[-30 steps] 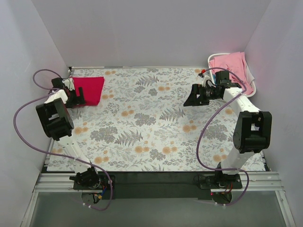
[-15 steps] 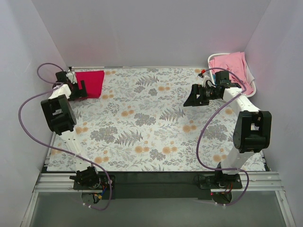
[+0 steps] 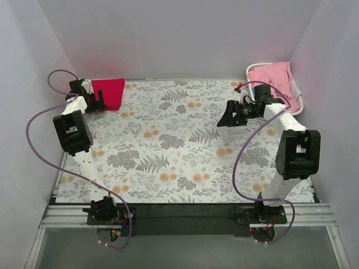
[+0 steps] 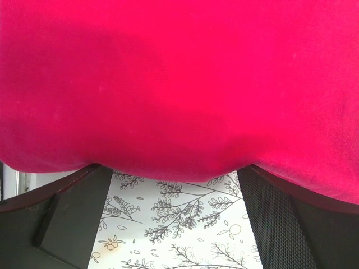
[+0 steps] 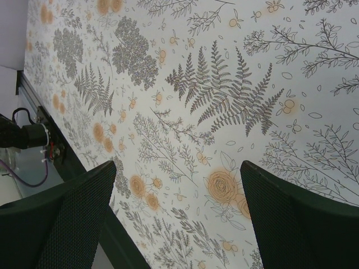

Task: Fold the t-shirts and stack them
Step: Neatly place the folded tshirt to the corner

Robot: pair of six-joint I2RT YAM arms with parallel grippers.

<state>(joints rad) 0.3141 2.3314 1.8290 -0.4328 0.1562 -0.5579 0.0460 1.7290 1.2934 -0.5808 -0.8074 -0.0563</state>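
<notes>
Red tee (image 3: pixel 110 93) lies at the far left corner of the table (image 3: pixel 179 162). It looks folded into a rough flat rectangle, and its far edge is near the back wall. The left arm is stretched out toward that corner, with the left pincer (image 3: pixel 96 102) at the tee's left edge, low to the table. From the top view I cannot tell whether it touches the cloth.

In the left wrist view, red cloth fills the whole upper part of the frame. Both dark fingers (image 4: pixel 67 218) are spread wide at the bottom corners, with floral table showing between them. The pincer's jaws stand apart and nothing is clamped. The cloth's edge lies across the finger ends (the tips are hidden by it, so contact cannot be told).

Pink tees (image 3: pixel 273 74) are heaped loose and unfolded in the white basket (image 3: pixel 299 106) at the far right corner. Some pink cloth spills over the rim.

The right arm reaches up the right side, and the right pincer (image 3: pixel 226 119) points left toward the table's middle, well apart from the basket and from the red tee. In the right wrist view its fingers (image 5: pixel 61 218) are wide apart with only flower and fern print between them, so it is empty. It seems to hang above the table rather than rest on it.

Purple cables (image 3: pixel 39 120) loop off both arms.
</notes>
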